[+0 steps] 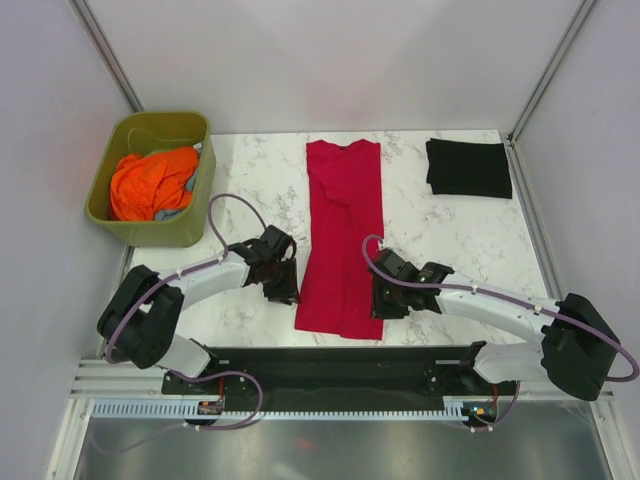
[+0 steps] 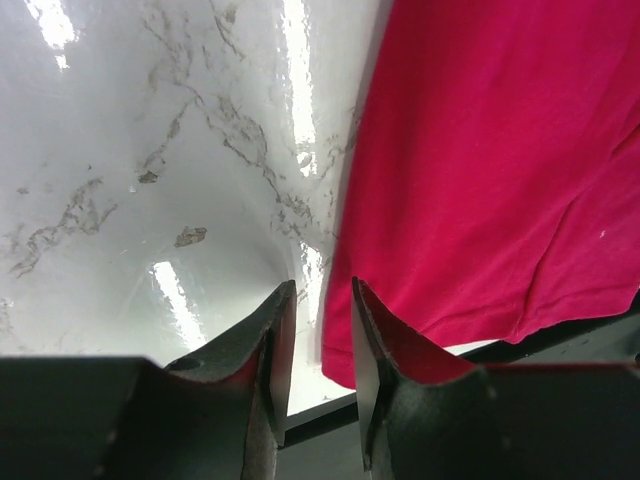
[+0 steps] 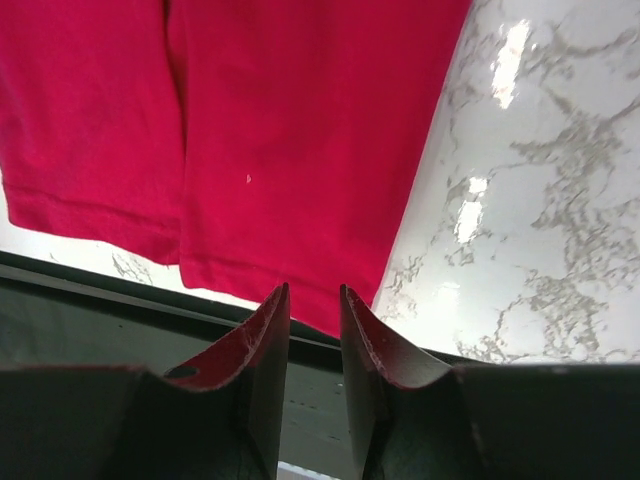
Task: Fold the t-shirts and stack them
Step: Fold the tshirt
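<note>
A crimson red t-shirt [image 1: 342, 235] lies in the middle of the top view, folded lengthwise into a long narrow strip. Its collar end points to the top of the frame and its hem lies near the bottom edge of the marble table [image 1: 250, 180]. A black t-shirt [image 1: 468, 167] lies folded into a flat rectangle at the upper right, well apart from the red one.

The left gripper [image 1: 285, 290] sits at the strip's lower left corner. In the left wrist view its fingers [image 2: 272, 345] stand a little apart. The shirt's side edge and hem corner show through the narrow gap, and no cloth is visibly pinched.

The right gripper [image 1: 386, 303] sits at the lower right corner. Its fingers [image 3: 262, 345] are likewise parted by a slim gap, with the hem corner just beyond the tips.

At the upper left stands an olive-green tub [image 1: 150, 233] holding a bunched orange cloth [image 1: 150, 180]. A black base rail [image 1: 330, 362] runs along the bottom of the table.
</note>
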